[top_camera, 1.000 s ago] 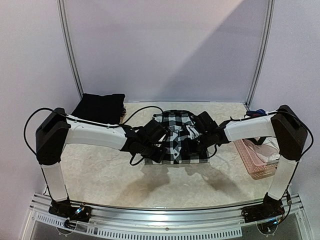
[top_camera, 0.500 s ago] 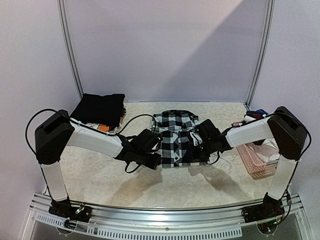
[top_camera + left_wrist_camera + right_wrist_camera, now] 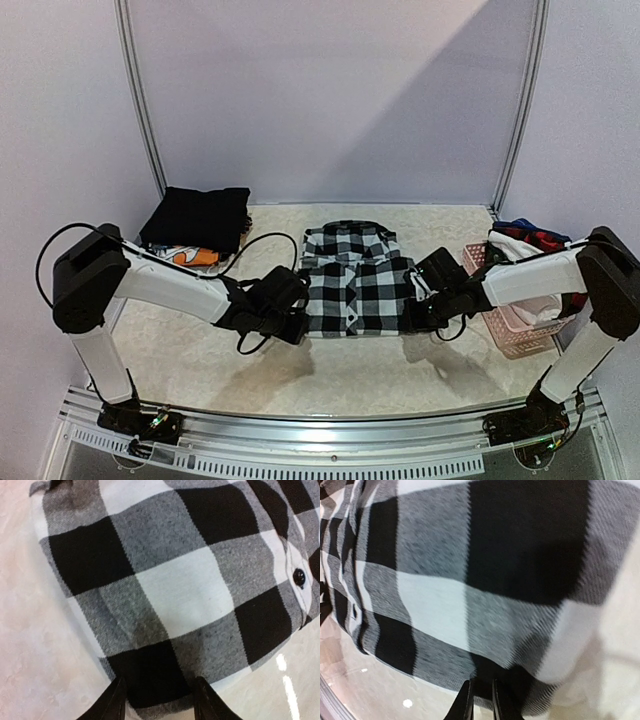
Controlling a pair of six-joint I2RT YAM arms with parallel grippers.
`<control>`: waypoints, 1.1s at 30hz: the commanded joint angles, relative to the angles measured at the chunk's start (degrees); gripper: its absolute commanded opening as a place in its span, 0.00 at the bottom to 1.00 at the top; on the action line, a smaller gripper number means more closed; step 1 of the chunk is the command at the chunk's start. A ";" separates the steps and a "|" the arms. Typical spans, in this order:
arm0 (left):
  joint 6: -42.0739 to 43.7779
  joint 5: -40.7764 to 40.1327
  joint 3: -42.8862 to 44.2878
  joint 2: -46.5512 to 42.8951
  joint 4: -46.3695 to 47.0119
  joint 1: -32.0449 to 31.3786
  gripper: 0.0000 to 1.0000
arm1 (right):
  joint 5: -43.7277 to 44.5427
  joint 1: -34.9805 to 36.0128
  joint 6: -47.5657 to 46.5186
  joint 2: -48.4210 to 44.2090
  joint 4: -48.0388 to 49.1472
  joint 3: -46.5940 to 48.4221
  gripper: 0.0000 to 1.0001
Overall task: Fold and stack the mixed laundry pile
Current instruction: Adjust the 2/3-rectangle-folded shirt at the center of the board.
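A black-and-white checked shirt [image 3: 355, 280] lies spread flat mid-table, buttons up. My left gripper [image 3: 297, 322] is low at its near left corner. In the left wrist view the left gripper [image 3: 162, 700] has its fingers [image 3: 117, 704] apart, and the flat hem of the shirt [image 3: 170, 590] lies between them, not bunched. My right gripper [image 3: 416, 312] is at the near right corner. Seen from the right wrist, the right gripper [image 3: 482, 695] has its jaws nearly together, over the flat hem of the shirt [image 3: 470, 580], not yet pinching it. A folded black garment [image 3: 197, 215] lies at the back left over an orange printed piece [image 3: 190, 257].
A pink perforated basket [image 3: 512, 325] stands at the right edge, right behind my right arm, with red and navy plaid cloth [image 3: 528, 236] heaped over its top. Metal frame posts [image 3: 140, 100] rise at the back corners. A rail [image 3: 330, 440] runs along the near edge.
Both grippers came down and toward the near edge, from over the shirt's middle to its near corners. The shirt spread wider and flatter. The plaid cloth in the basket came into view.
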 commanded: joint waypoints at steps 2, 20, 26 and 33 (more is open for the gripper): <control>-1.82 -6.61 0.84 -6.51 -11.99 -3.40 0.50 | 4.38 -0.52 0.31 -6.18 -8.87 0.93 0.16; 4.24 -4.18 15.04 -1.00 -13.55 0.14 0.56 | 1.40 -9.70 -7.39 11.75 -11.12 22.39 0.12; 5.84 1.46 17.71 3.89 -11.61 5.35 0.54 | -1.37 -10.76 -8.40 20.70 -9.44 25.15 0.12; 7.44 5.60 16.90 8.50 -7.75 9.18 0.52 | 0.03 -10.73 -8.05 21.47 -10.35 25.29 0.12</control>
